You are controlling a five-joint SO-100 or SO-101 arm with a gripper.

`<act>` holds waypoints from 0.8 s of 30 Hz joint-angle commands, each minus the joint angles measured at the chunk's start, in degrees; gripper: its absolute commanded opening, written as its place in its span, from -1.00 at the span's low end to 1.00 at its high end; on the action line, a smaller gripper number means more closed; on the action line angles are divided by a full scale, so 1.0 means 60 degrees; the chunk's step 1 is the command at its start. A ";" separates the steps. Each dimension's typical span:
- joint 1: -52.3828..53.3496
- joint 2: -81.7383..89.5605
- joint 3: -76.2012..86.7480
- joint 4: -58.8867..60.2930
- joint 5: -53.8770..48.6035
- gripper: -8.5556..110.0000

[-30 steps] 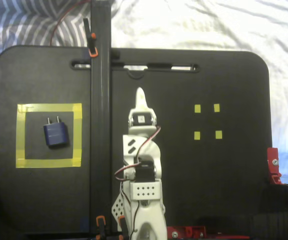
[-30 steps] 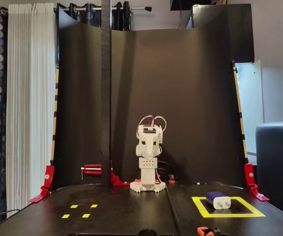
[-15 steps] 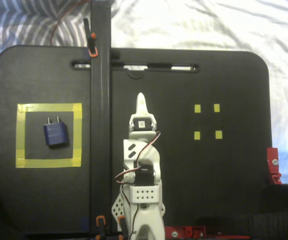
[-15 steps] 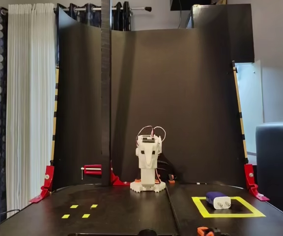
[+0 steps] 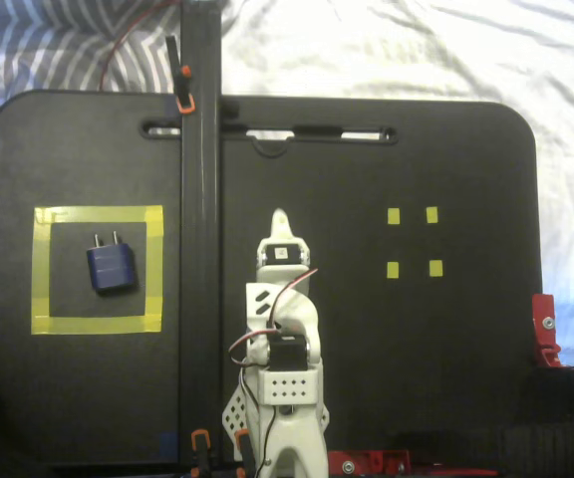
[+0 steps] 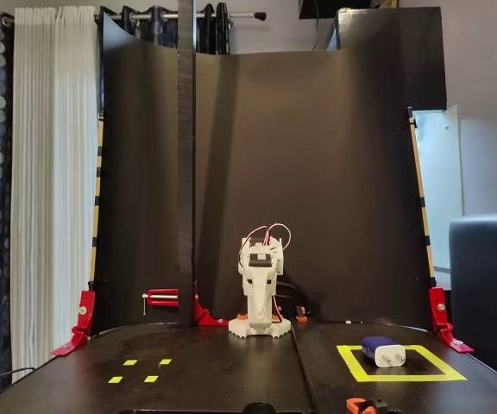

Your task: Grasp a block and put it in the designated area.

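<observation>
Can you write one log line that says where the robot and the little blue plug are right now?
small dark blue plug adapter: inside large yellow tape square | gripper: empty, apart from it, mid-board | four tiny yellow squares: bare

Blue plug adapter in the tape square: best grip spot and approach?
Take the block across its two long flat sides at mid-body, coming straight down from above. It lies flat inside the designated area, prongs pointing toward the top of the top-down fixed view, nothing beside it. Avoid the pronged end. The gripper is well away from it.
</observation>
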 commanded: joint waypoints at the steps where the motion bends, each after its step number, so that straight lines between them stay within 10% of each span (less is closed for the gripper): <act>1: 0.0059 0.0059 0.0059 0.0439 0.0000 -0.86; 24: 0.0205 0.0059 0.0059 0.0454 0.0234 -0.86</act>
